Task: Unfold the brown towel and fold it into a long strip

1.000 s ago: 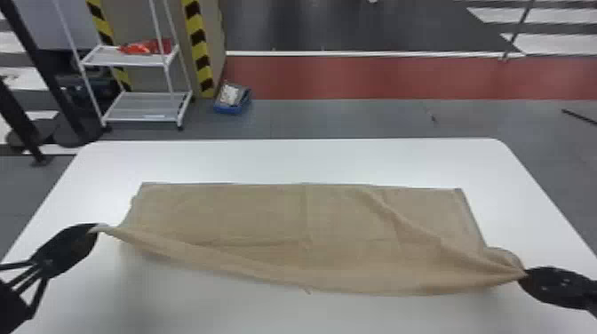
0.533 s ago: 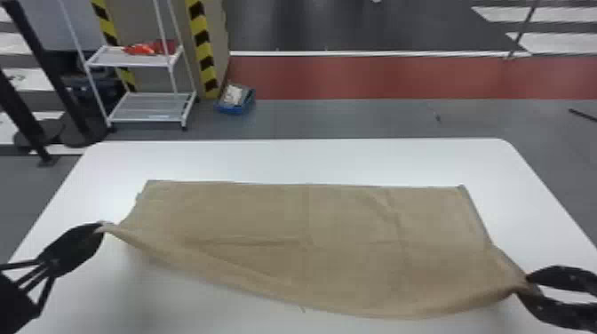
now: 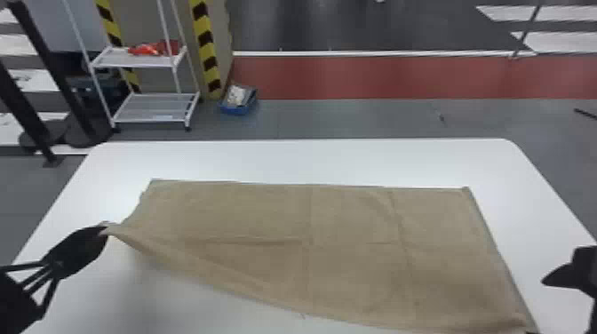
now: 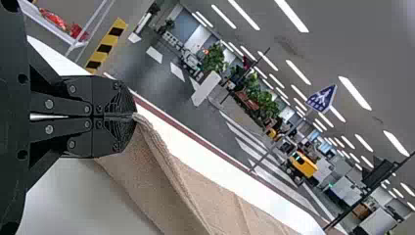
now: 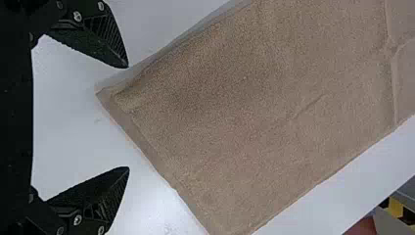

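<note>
Brown and lightly creased, the towel lies spread broad and mostly flat across the white worktop, its far edge running nearly straight and its near edge slanting from the raised left corner towards the robot on the right. At the left gripper, the fingers are pressed together on that near left corner; the cloth comes out from right at their tips, lifted off the worktop, and slopes down to the flat part in a soft ridge.

The right gripper is beside the towel's near right corner, at the right edge of the head view. Its fingers stand wide apart with nothing held between them. In the right wrist view the corner shows in the gap between the two, nearer one fingertip than the other; whether that fingertip touches the cloth, I cannot tell. A thin margin of a lower layer peeks out along the towel's right side.

On the floor beyond the worktop stand a white rack with red items on its upper shelf and, beside it, a blue bin.
</note>
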Robot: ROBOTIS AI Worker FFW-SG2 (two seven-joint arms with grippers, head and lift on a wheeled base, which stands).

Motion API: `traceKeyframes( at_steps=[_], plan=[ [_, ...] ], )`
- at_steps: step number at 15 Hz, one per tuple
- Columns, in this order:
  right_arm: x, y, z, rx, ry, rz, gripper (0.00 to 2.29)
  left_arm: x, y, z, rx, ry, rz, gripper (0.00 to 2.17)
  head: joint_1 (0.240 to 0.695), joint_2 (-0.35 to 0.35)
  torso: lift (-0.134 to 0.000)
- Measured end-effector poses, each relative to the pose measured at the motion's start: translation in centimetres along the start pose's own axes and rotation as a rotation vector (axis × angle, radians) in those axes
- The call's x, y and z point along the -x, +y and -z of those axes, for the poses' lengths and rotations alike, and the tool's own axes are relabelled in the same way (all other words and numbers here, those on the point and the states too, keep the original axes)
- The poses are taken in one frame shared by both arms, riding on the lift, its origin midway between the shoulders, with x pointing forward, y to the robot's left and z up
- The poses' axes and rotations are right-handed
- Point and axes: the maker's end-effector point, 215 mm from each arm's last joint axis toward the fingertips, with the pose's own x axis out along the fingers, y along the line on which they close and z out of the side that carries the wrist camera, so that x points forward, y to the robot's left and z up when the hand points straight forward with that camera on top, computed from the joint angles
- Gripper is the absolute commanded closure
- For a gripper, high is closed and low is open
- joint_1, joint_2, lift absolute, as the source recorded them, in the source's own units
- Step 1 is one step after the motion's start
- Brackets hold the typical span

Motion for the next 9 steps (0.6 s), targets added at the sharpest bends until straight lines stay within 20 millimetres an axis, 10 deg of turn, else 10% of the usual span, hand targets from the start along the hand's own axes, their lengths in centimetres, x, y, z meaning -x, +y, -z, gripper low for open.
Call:
traceKeyframes(
  at_steps=[6,9],
  plan=[
    [-3.1,0.7,1.5,0.115,0.151,-0.042,0.51,-0.1,-0.3,-0.1,0.0,-0.002,0.011,1.62,0.695,0.014,-0.126],
    [-4.6,0.7,0.9,0.128,0.154,-0.064,1.69,-0.1,-0.3,-0.1,-0.002,-0.003,0.012,1.62,0.695,0.024,-0.126]
  ],
)
